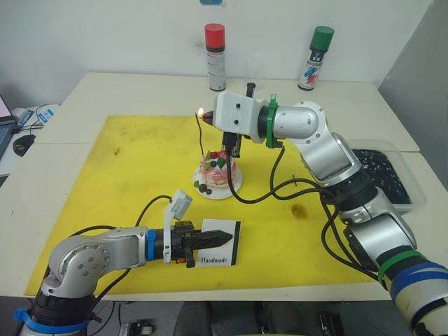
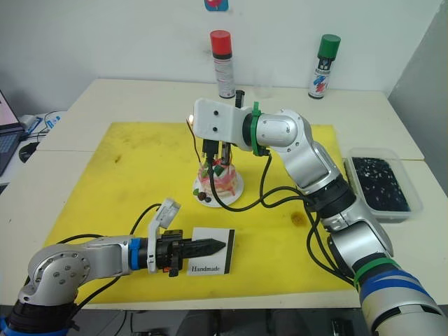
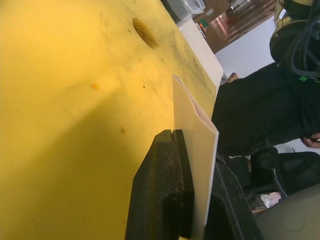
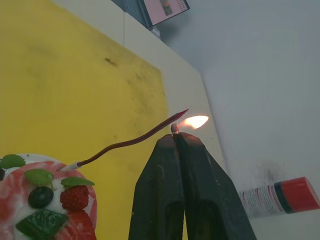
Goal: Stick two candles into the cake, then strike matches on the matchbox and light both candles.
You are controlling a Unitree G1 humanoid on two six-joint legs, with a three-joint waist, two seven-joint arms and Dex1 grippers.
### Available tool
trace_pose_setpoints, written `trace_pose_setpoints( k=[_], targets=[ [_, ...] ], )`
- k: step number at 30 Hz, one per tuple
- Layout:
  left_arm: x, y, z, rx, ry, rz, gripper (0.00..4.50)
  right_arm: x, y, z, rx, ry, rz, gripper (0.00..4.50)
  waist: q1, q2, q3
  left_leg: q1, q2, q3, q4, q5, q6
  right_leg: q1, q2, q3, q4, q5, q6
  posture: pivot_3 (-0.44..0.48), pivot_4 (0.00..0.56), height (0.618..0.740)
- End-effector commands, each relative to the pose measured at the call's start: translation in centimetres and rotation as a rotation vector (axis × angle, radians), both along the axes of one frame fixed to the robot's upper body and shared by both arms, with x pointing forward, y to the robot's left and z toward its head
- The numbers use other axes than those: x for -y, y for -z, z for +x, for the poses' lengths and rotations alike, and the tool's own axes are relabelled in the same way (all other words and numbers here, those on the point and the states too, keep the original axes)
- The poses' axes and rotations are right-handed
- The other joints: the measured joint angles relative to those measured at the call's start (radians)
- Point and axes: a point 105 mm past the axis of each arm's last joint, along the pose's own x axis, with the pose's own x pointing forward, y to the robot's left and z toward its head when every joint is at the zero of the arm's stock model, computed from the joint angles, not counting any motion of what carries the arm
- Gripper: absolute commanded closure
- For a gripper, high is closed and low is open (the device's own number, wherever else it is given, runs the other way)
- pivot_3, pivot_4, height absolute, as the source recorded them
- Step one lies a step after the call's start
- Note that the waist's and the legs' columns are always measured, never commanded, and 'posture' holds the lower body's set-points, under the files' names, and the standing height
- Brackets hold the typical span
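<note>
Spray cans behind cake.

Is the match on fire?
Yes, burning. A flame glows at the match tip, pinched in the right gripper, beside the candle end.

The mat was yellow with a brownish stain. The cake was pink and white, topped with a red strawberry, green leaves and dark berries, on a white plate. The matchbox was white with black "Handmade" lettering. The candle was reddish-brown with a pale base; the flame was orange-yellow. Two spray cans had a red cap and a green cap. Gripper fingers were black.
</note>
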Motion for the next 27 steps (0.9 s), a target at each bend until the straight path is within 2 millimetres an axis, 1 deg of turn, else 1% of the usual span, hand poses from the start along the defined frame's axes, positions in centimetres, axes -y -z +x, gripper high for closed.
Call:
trace_pose_setpoints(
  k=[1,15,27],
  targets=[
    [0.36,-0.68,0.11,0.042,0.007,-0.013,4.50,-0.52,-2.01,-0.61,0.070,-0.031,0.018,4.47,0.000,0.000,0.000,0.000,0.000,0.000,0.000,0.000,0.000,0.000,0.000,0.000,0.000,0.000,0.000,0.000,0.150,0.740],
    [0.42,-0.69,0.16,0.044,0.009,-0.013,4.50,-0.74,-2.67,-1.04,0.095,-0.055,0.039,4.47,0.000,0.000,0.000,0.000,0.000,0.000,0.000,0.000,0.000,0.000,0.000,0.000,0.000,0.000,0.000,0.000,0.150,0.740],
    [0.28,-0.68,0.21,0.043,0.006,-0.010,4.50,-0.73,-2.50,-1.03,0.091,-0.058,0.037,4.47,0.000,0.000,0.000,0.000,0.000,0.000,0.000,0.000,0.000,0.000,0.000,0.000,0.000,0.000,0.000,0.000,0.150,0.740]
  ],
)
